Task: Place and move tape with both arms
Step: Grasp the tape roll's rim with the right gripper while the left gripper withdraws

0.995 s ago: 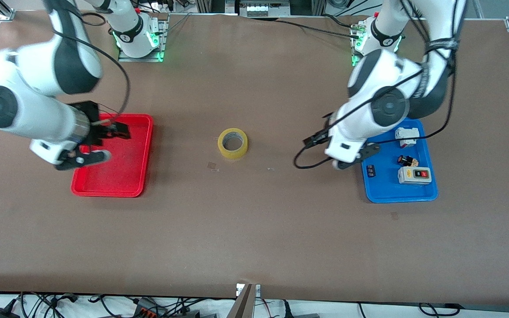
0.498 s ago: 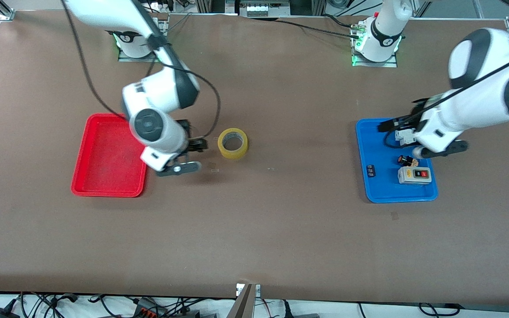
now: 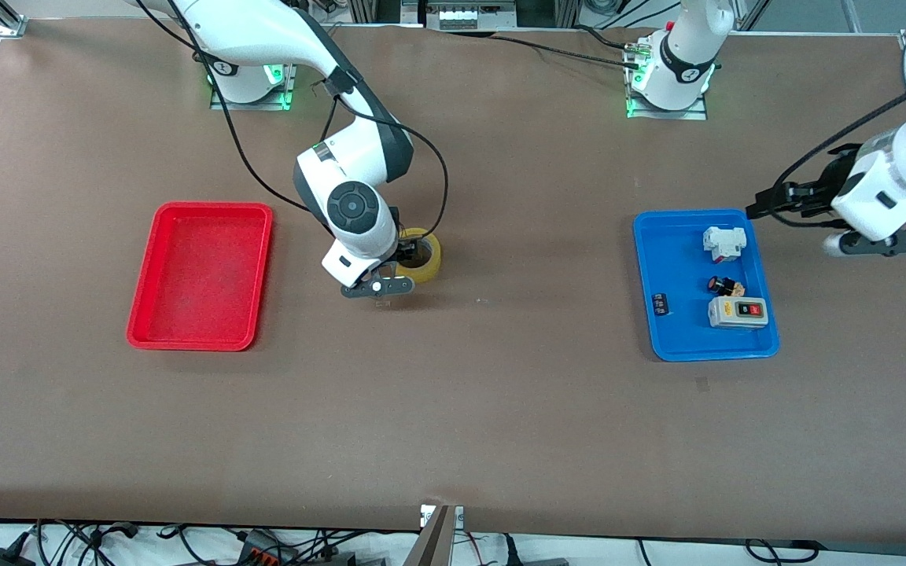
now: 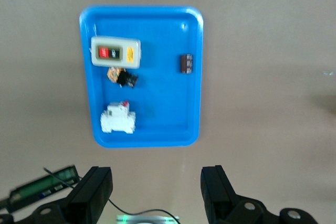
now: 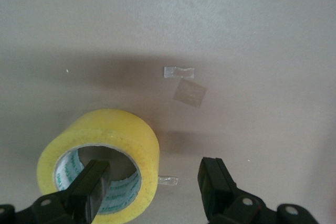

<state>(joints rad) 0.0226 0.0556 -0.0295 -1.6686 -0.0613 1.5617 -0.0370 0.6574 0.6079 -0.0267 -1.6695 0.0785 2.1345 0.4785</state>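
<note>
Right gripper (image 5: 152,195) hovering over glossy translucent yellow tape ring (image 3: 424,255) on matte brown worktop (image 3: 500,409), fingers spread, empty. Left gripper (image 4: 156,195) hanging beside smooth blue plastic tray (image 3: 681,342), fingers spread, empty.

Lighting — even, bright, overhead; soft shadow beside the tape (image 5: 100,163) on the tabletop (image 3: 500,409). Left wrist view slightly blurred — no glare.

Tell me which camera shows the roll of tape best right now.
The right wrist view: the tape fills the foreground, ring and centre hole plain, with the open right hand just over it. The front view shows the tape partly hidden by the right arm. The left wrist view shows only the blue tray, no tape.
</note>
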